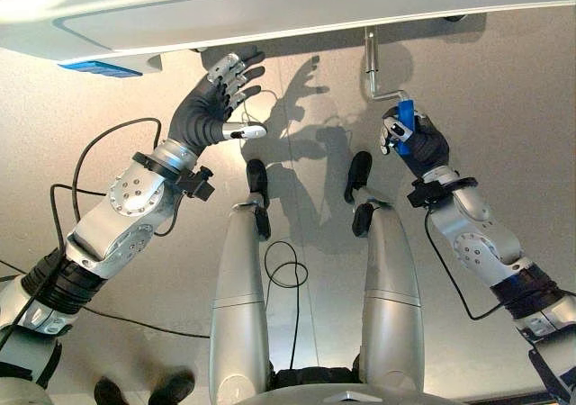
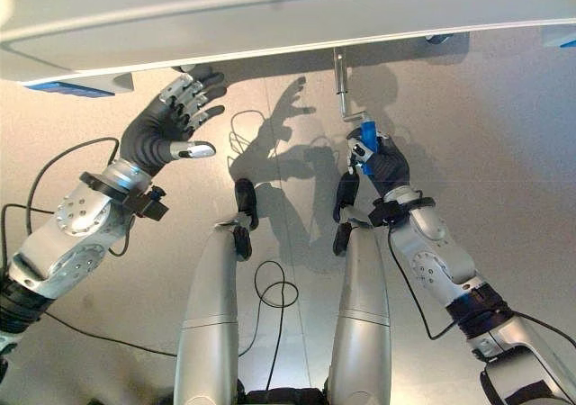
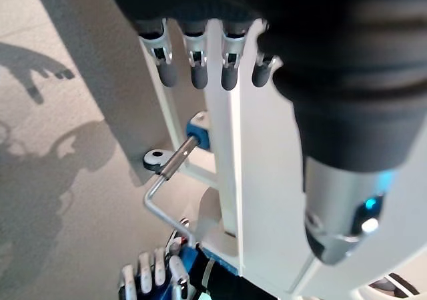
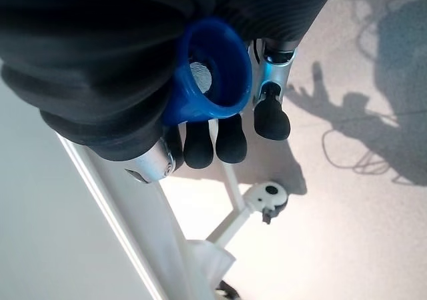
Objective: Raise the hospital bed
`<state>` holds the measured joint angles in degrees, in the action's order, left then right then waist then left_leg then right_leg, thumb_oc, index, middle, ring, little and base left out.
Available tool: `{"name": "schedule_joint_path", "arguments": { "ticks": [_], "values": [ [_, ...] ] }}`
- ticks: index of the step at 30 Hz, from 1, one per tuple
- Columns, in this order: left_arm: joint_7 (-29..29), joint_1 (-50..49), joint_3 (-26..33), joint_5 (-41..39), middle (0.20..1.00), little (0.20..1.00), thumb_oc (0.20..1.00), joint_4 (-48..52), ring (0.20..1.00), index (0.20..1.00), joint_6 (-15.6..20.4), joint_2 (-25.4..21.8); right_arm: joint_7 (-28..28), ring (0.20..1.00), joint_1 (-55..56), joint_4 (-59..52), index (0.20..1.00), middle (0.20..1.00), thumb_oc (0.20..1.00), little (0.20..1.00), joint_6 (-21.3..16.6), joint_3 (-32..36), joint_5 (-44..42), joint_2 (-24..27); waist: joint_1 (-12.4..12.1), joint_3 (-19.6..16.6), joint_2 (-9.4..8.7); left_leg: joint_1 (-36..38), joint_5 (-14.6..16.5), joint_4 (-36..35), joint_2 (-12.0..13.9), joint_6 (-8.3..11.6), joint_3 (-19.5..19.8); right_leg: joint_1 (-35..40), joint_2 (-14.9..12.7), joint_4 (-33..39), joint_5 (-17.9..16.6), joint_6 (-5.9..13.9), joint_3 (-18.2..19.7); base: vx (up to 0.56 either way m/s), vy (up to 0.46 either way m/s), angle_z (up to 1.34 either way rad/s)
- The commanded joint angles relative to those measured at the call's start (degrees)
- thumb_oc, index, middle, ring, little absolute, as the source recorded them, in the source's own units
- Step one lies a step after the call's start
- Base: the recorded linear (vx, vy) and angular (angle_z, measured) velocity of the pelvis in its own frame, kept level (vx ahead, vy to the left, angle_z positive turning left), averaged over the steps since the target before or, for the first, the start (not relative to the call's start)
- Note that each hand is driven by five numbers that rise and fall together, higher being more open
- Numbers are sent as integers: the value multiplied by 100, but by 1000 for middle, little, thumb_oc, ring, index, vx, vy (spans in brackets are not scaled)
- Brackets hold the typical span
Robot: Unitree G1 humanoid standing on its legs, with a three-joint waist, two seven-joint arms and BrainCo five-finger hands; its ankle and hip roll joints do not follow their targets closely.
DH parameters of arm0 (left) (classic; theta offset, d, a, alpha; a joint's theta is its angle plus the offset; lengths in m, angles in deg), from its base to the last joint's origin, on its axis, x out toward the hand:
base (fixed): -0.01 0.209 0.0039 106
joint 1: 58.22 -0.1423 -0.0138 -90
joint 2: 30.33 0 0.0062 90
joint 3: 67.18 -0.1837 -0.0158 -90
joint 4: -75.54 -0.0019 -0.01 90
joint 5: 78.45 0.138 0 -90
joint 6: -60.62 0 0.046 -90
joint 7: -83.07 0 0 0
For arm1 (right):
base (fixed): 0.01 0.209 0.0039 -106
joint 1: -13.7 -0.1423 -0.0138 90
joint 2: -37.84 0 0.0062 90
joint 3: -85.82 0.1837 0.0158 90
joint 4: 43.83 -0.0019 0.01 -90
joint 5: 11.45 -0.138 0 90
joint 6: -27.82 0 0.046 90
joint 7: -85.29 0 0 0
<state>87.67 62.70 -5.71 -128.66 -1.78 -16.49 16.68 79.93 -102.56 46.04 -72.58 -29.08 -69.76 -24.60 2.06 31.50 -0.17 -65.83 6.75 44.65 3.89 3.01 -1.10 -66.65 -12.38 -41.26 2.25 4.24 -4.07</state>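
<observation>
The white foot end of the hospital bed (image 1: pixel 270 9) spans the top of the eye views. A metal crank (image 1: pixel 371 67) with a blue grip (image 1: pixel 406 117) hangs from under it at the right. My right hand (image 1: pixel 409 139) is shut on the blue grip, whose open end (image 4: pixel 213 70) shows between the curled fingers in the right wrist view. My left hand (image 1: pixel 216 94) is raised to the bed's lower edge at the left, fingers spread and straight, holding nothing; its fingers (image 3: pixel 200 67) are clear of the white frame (image 3: pixel 233 153).
A blue label (image 1: pixel 99 67) marks the bed's edge at the far left. A white bed leg with a caster (image 4: pixel 267 197) stands on the pale floor beneath the frame. Dark shoes (image 1: pixel 144 389) of a person show at the bottom left.
</observation>
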Motion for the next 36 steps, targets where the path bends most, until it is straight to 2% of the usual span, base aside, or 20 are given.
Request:
{"name": "schedule_joint_path", "arguments": {
  "ticks": [1, 9, 16, 24, 27, 29, 30, 32, 36],
  "values": [
    [-3, -14, 39, 297, 1000, 1000, 1000, 641, 1000, 1000, 205, -23, 608, 200, -588, -1667, 200, 200, 200, 200, -576, -45, -23, 351, -60, -170, -75, 143, -793, -981, 20, 267, 30, 356, 40, 385, -448, 363, -43, -2, 42, -2],
    [-23, 131, -143, 193, 1000, 1000, 1000, 716, 1000, 1000, 250, 106, 696, 200, -1121, -1668, 200, 200, 200, 200, -467, -723, -86, 294, -128, -170, -68, 219, -834, -1054, -11, 252, 24, 463, 29, 455, -476, 364, -58, 0, 4, 0],
    [23, 274, -198, 122, 1000, 1000, 1000, 839, 1000, 1000, 300, 210, 779, 200, -1816, -1454, 200, 200, 200, 200, -210, -1626, 19, -114, -264, -170, -2, 158, -851, -1012, -57, 242, 33, 450, -6, 430, -456, 342, -61, 0, 4, 0],
    [45, 305, -198, 23, 1000, 1000, 1000, 986, 1000, 1000, 325, 369, 822, 200, -2227, -866, 200, 200, 200, 200, 37, -2162, 314, -483, -367, -170, 42, 99, -851, -970, -77, 213, 35, 396, -44, 386, -459, 335, -63, 0, 0, 0],
    [32, 367, -234, 14, 1000, 1000, 1000, 1020, 1000, 1000, 339, 442, 797, 200, -2436, -357, 200, 200, 200, 200, 170, -2354, 554, -740, -412, -170, 85, 95, -840, -950, -85, 201, 33, 374, -49, 363, -454, 331, -37, 4, 11, 0],
    [32, 383, -233, -25, 1000, 1000, 1000, 1055, 1000, 1000, 358, 548, 739, 200, -2592, 253, 200, 200, 200, 200, 262, -2435, 836, -1123, -473, -170, 133, 70, -835, -933, -106, 188, 21, 351, -58, 357, -455, 329, -26, 0, 0, 0],
    [32, 381, -230, -25, 1000, 1000, 1000, 1055, 1000, 1000, 358, 546, 741, 200, -2596, 261, 200, 200, 200, 200, 258, -2438, 838, -1129, -471, -170, 131, 70, -834, -933, -106, 188, 21, 350, -58, 357, -455, 329, -26, 0, 0, 0],
    [13, 350, -194, -60, 1000, 1000, 1000, 1098, 1000, 1000, 356, 648, 668, 200, -2759, 881, 200, 200, 200, 200, 345, -2467, 1130, -1515, -521, -170, 184, 39, -817, -901, -122, 173, 12, 321, -71, 332, -445, 326, -16, 16, 35, -2],
    [6, 322, -171, -113, 1000, 1000, 1000, 1124, 1000, 1000, 365, 726, 558, 200, -2905, 1547, 200, 200, 200, 200, 352, -2378, 1327, -1892, -577, -170, 224, 11, -807, -883, -139, 159, 3, 292, -86, 307, -432, 323, -12, 5, 8, 0]
  ]
}}
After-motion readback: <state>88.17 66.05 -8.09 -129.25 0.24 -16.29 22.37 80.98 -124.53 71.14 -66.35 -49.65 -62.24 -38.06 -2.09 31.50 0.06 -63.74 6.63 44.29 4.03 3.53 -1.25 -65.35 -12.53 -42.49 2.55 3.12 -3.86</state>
